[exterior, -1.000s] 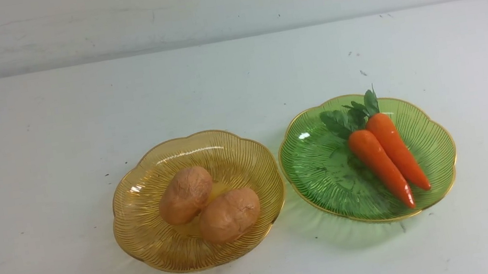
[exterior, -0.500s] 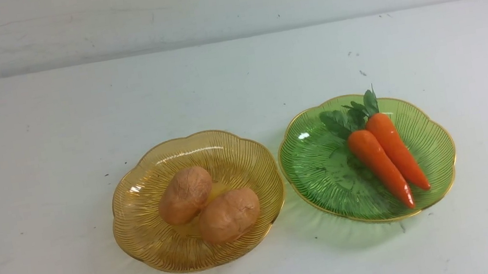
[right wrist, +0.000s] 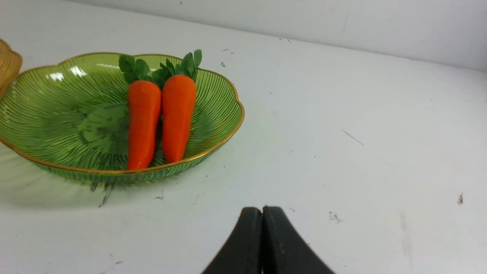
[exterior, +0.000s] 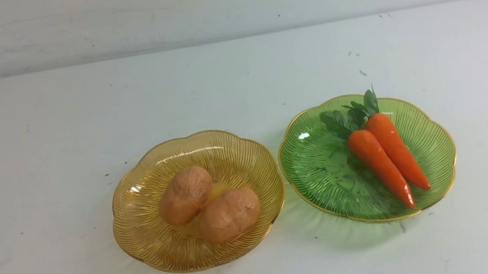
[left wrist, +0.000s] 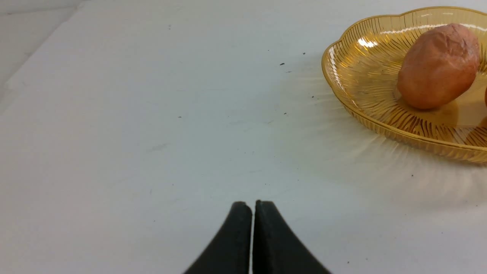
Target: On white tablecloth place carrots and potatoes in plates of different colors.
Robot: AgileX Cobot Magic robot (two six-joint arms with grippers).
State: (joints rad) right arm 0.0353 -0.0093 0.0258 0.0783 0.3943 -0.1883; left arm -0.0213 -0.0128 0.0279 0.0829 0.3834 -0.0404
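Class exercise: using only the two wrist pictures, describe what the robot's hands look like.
Only the fingertips show. The left hand has two matte black fingers that curve inward and taper to rounded tips. The right hand looks the same. No cables, markings or arm links are in view.

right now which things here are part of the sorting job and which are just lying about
Part of the job:
- two carrots in the green plate
- two potatoes in the amber plate
- white tablecloth under both plates

Just lying about:
- nothing else, only small dark specks on the cloth
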